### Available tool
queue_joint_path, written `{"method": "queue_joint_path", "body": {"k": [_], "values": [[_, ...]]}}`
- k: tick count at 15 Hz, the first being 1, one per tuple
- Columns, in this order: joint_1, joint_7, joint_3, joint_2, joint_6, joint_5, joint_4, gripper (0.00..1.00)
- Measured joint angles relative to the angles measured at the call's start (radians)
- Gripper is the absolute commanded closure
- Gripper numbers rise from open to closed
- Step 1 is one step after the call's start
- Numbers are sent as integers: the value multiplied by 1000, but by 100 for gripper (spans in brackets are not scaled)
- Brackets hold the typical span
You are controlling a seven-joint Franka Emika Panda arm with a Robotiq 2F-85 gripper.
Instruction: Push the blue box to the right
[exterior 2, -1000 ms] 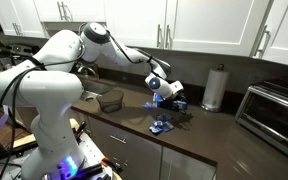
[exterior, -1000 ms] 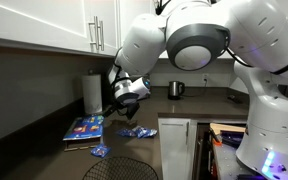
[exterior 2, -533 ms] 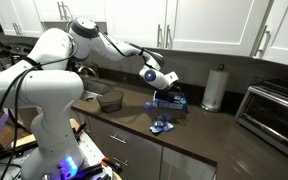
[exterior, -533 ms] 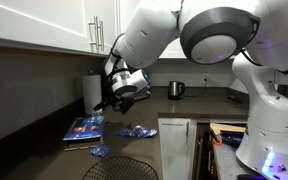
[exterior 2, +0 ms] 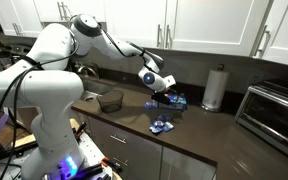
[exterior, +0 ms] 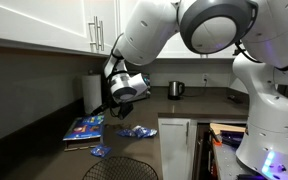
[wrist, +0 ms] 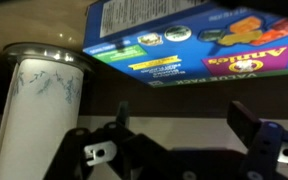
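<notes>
Plainly, blue box (wrist: 174,40) with inverted "Annie's" lettering, paper towel roll (wrist: 44,100) near it, tool (wrist: 179,130) spread wide, empty

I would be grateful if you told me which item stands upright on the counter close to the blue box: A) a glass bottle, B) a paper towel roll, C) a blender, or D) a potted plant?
B: in an exterior view a white paper towel roll stands upright just beyond the blue box, and the wrist view shows the same roll beside the box.
</notes>
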Motion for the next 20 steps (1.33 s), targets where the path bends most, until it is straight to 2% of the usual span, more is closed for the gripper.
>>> {"method": "queue_joint_path", "body": {"k": [6, 15, 20], "values": [[-95, -69, 115, 3, 4, 0, 46, 0], [-294, -232, 262, 2, 11, -1, 168, 0], [-368, -323, 333, -6, 97, -1, 232, 0]]}}
